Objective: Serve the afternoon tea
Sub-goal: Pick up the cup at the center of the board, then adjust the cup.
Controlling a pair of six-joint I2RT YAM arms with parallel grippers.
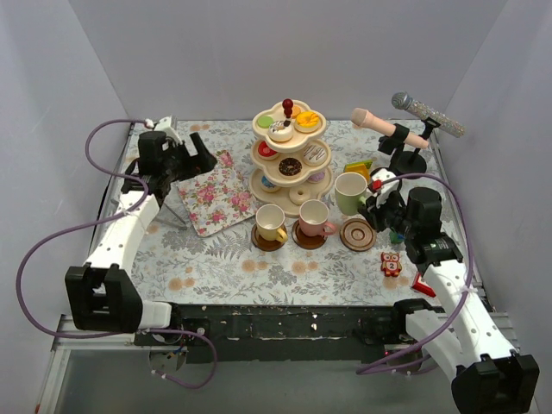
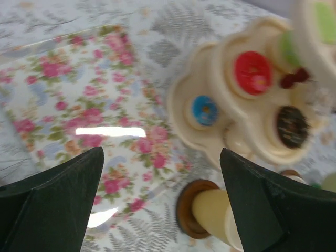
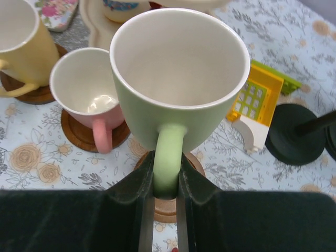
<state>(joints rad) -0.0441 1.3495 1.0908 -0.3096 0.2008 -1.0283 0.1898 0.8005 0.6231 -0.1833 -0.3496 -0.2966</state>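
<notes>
While our right hand (image 3: 167, 176) pinches the green cup (image 3: 178, 79) by its handle, the cup hangs upright above the bare saucer (image 1: 357, 234), front-right of the stand (image 2: 181, 105). Pink cup (image 1: 312, 216) and yellow cup (image 1: 270, 221) sit on their own saucers, just in front of the stand. Our left hand (image 2: 161, 152) is spread wide and grips nothing, hovering over the floral tray (image 2: 68, 89) left of the stand. Red donut (image 2: 252, 72), blue donut (image 2: 204, 109) and chocolate donut (image 2: 292, 126) sit on the stand's tiers.
</notes>
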